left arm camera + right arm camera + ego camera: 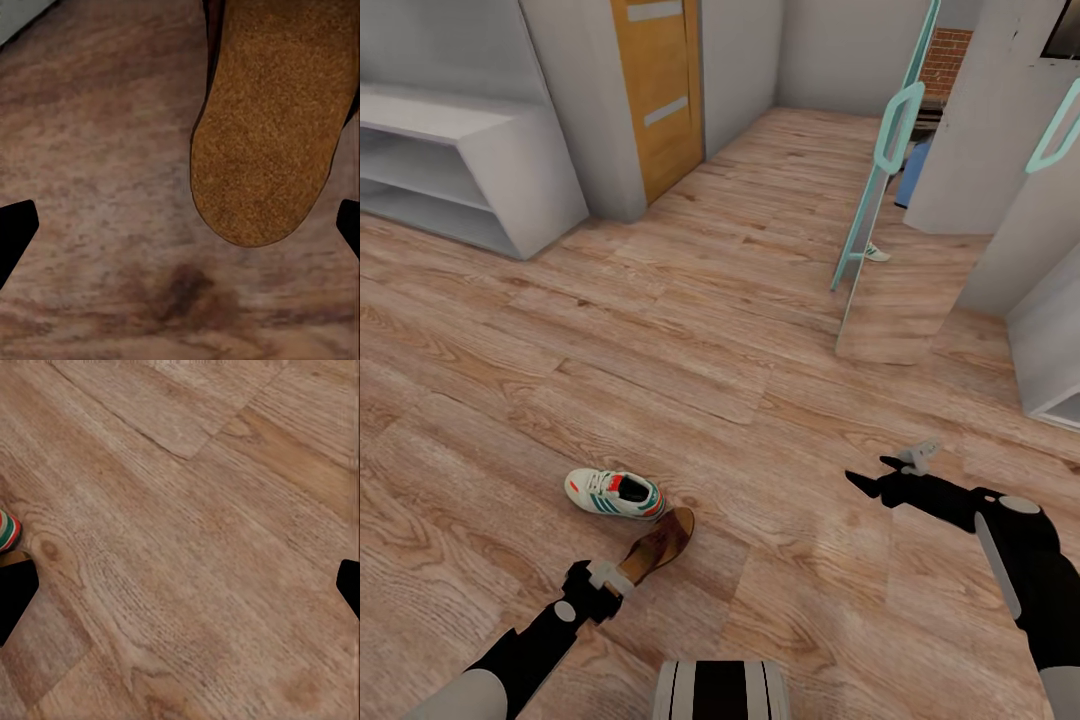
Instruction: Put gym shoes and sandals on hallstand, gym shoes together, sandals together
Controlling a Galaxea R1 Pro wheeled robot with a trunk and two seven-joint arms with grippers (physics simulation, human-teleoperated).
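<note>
No words, numbers, brand names or signs can be read anywhere. The sneaker [614, 494] just beyond the left gripper [622, 577] carries only green stripes and red patches, no lettering. The sandal [658, 545], whose heel end sits at that gripper's tips, has a plain footbed without a stamp. The wooden door [657, 90] far ahead bears pale panels but no writing.

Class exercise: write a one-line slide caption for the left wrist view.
Open left gripper poised over a sandal's tan footbed end on the corridor floor.
</note>
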